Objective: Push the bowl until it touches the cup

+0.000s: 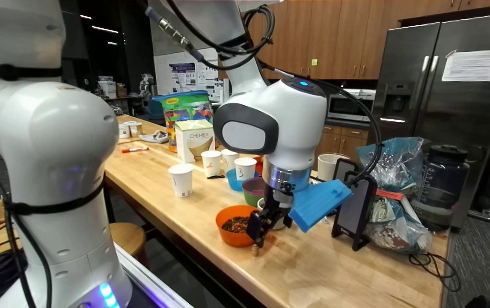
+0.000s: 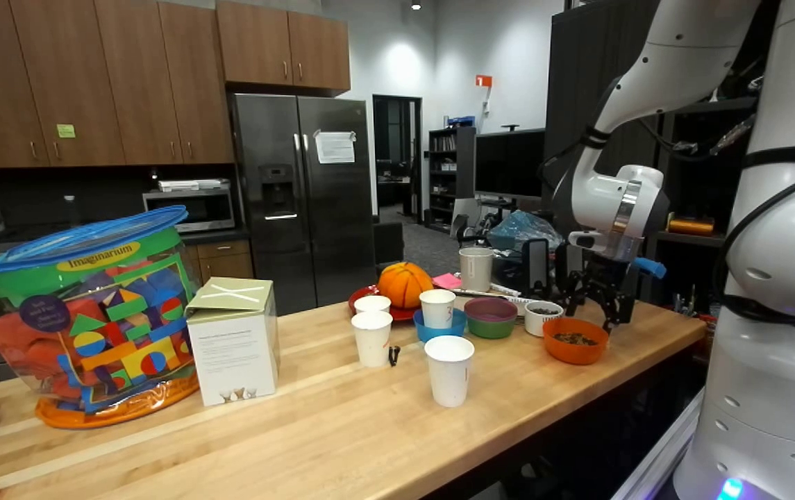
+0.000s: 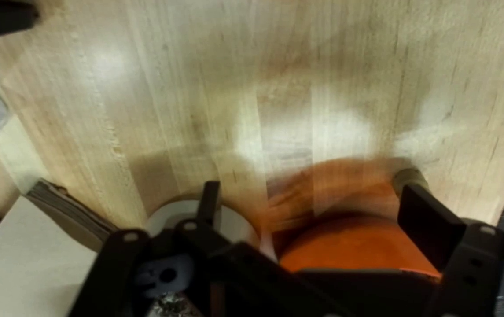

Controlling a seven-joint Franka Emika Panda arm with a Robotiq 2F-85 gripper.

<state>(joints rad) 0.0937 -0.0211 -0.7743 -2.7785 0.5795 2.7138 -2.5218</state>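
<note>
In an exterior view, the orange bowl (image 1: 232,238) sits on the wooden counter (image 1: 313,273), near the long edge. Loose brown and red bits (image 1: 235,225) lie in the bowl. Your gripper (image 1: 272,233) hangs low, just beside it, on the side away from the lone white cup (image 1: 181,182). I think that is the cup you want; it stands well apart from the bowl. A tiny tan stub (image 1: 255,250) is near the bowl, under the gripper.

In an exterior view, the short white tub (image 2: 536,323) is just beside the bowl too, and other white cups (image 2: 372,340) stand near the lone one. The bowl looks like smooth plastic. My guess is that it is light and fairly stiff, and slides well on the wood. The bits could hop out if you bump it. You don't need to pinch it: push low on the outside wall, on the side where the gripper is. Steer away from the long edge. The cup looks thin and light, so a hard bump could knock it over.

In the wrist view, the two fingers (image 3: 430,224) are spread wide, with nothing pinched. Part of the bowl shows low down between them, and the gripper hides most of the rest. I cannot tell if a finger touches it.
</note>
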